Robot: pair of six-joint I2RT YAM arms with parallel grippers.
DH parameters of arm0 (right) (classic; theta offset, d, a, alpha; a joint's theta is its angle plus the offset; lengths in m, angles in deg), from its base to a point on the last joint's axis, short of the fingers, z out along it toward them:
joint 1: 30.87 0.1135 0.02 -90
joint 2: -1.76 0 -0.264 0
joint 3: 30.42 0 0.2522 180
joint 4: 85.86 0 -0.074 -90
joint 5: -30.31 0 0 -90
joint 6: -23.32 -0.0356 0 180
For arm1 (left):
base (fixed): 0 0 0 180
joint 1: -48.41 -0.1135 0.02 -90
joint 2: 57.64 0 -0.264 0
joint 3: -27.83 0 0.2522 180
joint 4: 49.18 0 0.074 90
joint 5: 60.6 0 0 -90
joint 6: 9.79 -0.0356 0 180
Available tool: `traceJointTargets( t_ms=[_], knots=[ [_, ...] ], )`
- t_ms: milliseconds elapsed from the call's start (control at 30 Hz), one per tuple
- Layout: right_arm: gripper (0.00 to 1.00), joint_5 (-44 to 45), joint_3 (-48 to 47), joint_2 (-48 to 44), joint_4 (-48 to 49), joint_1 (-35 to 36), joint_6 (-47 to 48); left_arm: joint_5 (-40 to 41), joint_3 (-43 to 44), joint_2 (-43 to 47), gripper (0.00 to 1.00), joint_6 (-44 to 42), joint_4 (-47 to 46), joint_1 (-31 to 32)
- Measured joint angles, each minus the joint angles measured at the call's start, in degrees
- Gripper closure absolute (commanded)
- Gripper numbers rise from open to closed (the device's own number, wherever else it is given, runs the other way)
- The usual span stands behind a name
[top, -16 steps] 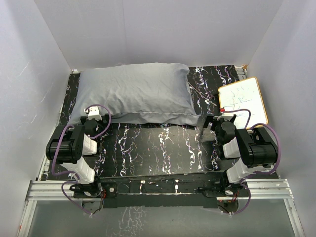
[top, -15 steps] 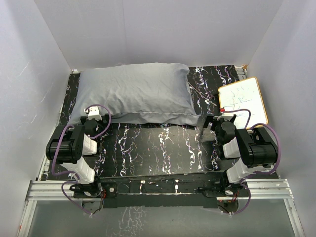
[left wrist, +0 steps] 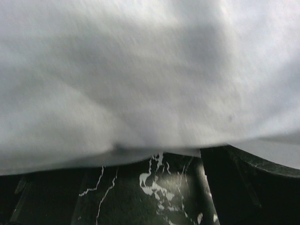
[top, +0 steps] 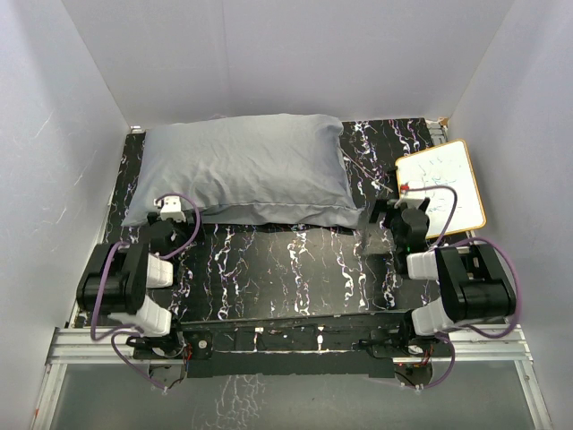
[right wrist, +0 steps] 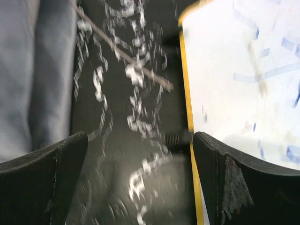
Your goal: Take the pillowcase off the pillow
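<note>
The grey pillowcase (top: 242,166) is lying plump along the table's (top: 286,264) far edge, reaching toward the far-left corner. It is fully covering the pillow, which is not showing. The left tool (top: 167,213) is sitting at the pillowcase's near-left hem with its jaws spread wide, gripping nothing. The right tool (top: 387,218) is hovering, equally wide and empty, between the pillowcase's near-right corner and the whiteboard (top: 441,184) by the right edge.
</note>
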Motion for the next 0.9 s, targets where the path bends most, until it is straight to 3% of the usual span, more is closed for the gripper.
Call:
traceJointTargets(
  t_ms=[167, 367, 500, 700, 900],
  knots=[
    [0.02, 0.98, -12.17, -9.20, -17.00, 0.28, -5.40, -6.93, 4.87, 12.92, 0.03, 0.13, 17.16, 0.04],
    [0.02, 0.87, -16.68, -15.63, -26.08, 0.02, -21.51, -15.87, 22.60, 14.08, 0.03, 1.57, 46.31, 0.70],
    [0.02, -6.16, -16.85, -15.43, -30.21, -1.62, -29.49, -19.32, 29.70, 17.84, 0.03, 4.39, 62.31, 4.20],
    [0.02, -12.15, -25.11, -9.49, -40.92, 8.13, -23.87, -20.98, 45.57, 23.52, 0.03, 8.55, 80.63, 11.93],
    [0.02, -13.35, -28.17, -5.62, -47.23, 14.47, -17.73, -19.76, 60.37, 24.30, 0.03, 5.70, 91.73, 11.80]
  ],
)
